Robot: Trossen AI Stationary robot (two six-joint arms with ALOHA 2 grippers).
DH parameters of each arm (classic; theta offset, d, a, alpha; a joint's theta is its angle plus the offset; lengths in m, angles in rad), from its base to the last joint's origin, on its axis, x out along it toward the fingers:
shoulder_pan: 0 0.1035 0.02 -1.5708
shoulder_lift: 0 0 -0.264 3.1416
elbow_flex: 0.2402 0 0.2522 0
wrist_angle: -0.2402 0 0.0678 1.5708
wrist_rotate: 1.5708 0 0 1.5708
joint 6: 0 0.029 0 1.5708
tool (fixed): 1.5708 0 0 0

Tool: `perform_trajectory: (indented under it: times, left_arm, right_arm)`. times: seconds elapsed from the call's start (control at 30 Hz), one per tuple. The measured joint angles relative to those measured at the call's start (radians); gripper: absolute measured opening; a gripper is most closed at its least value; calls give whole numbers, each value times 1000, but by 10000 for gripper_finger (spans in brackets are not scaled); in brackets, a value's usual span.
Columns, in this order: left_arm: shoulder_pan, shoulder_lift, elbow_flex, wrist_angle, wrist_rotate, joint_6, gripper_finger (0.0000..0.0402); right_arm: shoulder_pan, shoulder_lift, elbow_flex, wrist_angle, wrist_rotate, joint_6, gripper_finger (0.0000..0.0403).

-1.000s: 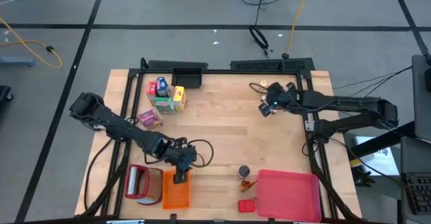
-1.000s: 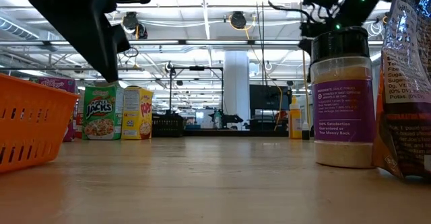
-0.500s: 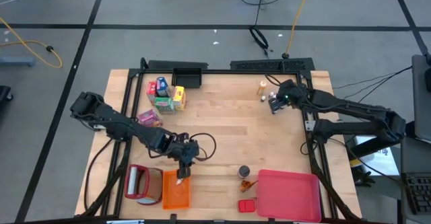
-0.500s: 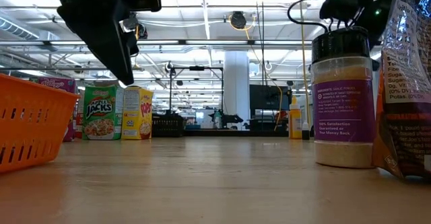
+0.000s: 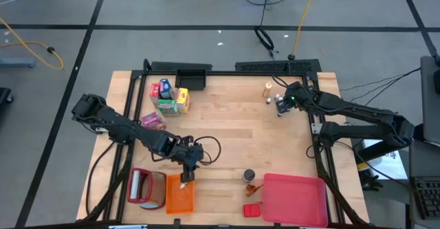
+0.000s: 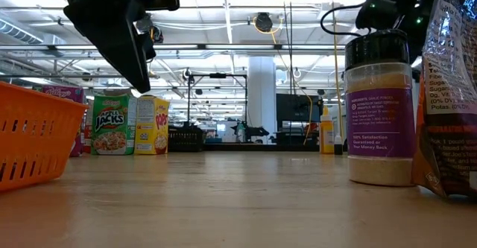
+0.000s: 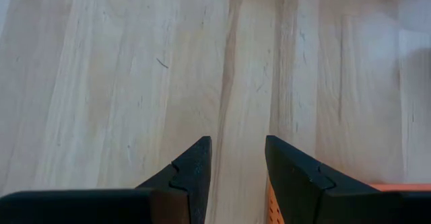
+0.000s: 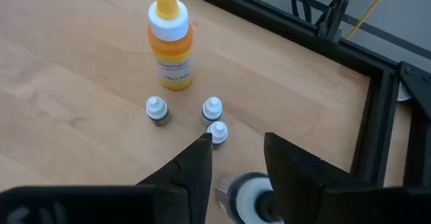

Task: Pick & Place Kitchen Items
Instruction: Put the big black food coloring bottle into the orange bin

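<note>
Left claw [image 5: 184, 179] hovering over the far edge of the orange crate [image 5: 180, 194] at the near left of the surface [image 5: 227, 133], fingers parted, nothing between them. Right claw [image 5: 280, 109] at the far right, above a cluster of tiny white-capped bottles [image 8: 211, 121] with the orange bottle [image 8: 170, 44] just beyond; fingers apart, grasping nothing, a white-capped bottle [image 8: 246, 196] lying between them. Food boxes [image 5: 167, 97] grouped at far left, a pink box [image 5: 152, 122] just nearer. Dark-lidded jar [image 5: 249, 176] standing beside the pink-red tray [image 5: 294, 199] at the near right.
</note>
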Motion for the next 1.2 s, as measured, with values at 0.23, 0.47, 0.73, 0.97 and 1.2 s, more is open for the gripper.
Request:
perform_trajectory:
  times: [0.23,0.47,0.73,0.97,1.2]
  left_arm:
    - [0,0,0,2,0,0,141]
    - [0,0,0,5,0,-1,141]
    - [0,0,0,6,0,-2,141]
    - [0,0,0,6,0,-3,141]
    - [0,0,0,8,0,-3,141]
  right_arm:
    - [-4,-5,0,-4,4,-20,130]
    - [-39,-5,0,-29,4,-19,130]
    - [-66,-5,0,-25,-1,-39,130]
    - [-65,-4,0,-76,-25,-13,130]
    - [-65,13,0,-91,-31,5,130]
